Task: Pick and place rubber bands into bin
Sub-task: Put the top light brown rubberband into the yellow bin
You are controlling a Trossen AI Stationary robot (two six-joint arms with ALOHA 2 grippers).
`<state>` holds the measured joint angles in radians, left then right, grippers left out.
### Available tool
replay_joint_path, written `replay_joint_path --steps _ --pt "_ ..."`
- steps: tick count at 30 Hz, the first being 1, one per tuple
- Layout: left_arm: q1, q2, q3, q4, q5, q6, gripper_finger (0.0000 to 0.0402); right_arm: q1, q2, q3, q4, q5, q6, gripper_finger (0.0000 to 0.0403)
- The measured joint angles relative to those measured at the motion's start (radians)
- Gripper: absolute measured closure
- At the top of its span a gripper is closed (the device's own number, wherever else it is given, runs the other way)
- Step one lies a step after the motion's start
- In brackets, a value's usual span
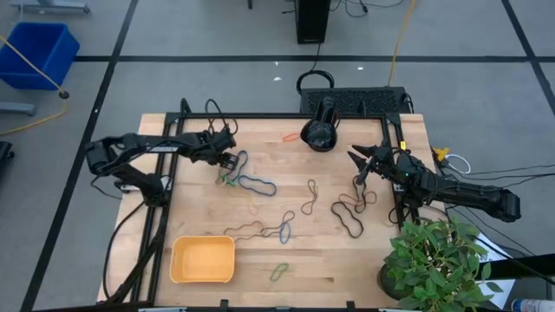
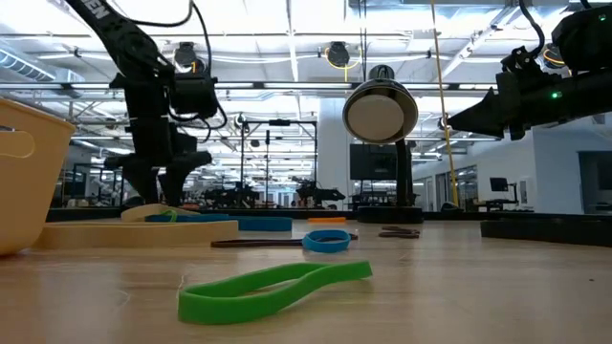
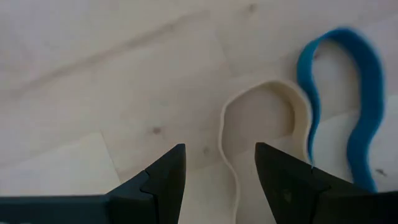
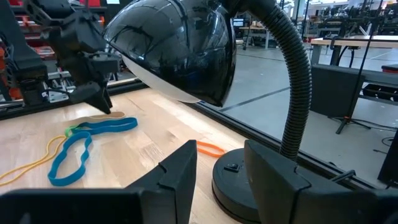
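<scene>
Low over the counter [image 1: 347, 260], the left tool [image 3: 219, 168] gapes empty above a cream rubber band [image 3: 261, 102]; the right tool [image 4: 219, 165] hangs open.

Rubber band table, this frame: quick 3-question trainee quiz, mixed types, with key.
1. True or false: the shallow orange-yellow plastic bin already holds rubber bands.
2. The left gripper has its fingers open over which band? A) cream rubber band B) green rubber band C) orange rubber band
3. Fill in: the right gripper hangs in the air, facing the black gooseneck ____.

Key: 1 false, the bin looks empty; 2 A; 3 lamp.
</scene>
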<state>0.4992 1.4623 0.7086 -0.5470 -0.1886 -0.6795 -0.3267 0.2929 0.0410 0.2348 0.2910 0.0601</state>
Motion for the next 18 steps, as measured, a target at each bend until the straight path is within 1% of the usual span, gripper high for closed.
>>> replay_joint_path --steps 6,12,15,18 --pt "0.000 0.037 0.000 -0.001 0.030 -0.011 0.0202 0.000 0.000 0.000 0.000 0.000 -0.053 0.0273" --pt "0.000 0.063 0.001 -0.002 0.045 -0.039 0.0204 0.000 0.000 0.000 0.000 0.000 -0.057 0.0273" --pt "0.000 0.066 0.003 -0.004 0.051 -0.056 0.0224 0.000 0.000 0.000 0.000 0.000 -0.057 0.0273" --pt "0.000 0.067 0.003 -0.002 0.058 -0.057 0.0262 0.000 0.000 0.000 0.000 0.000 -0.057 0.0273"
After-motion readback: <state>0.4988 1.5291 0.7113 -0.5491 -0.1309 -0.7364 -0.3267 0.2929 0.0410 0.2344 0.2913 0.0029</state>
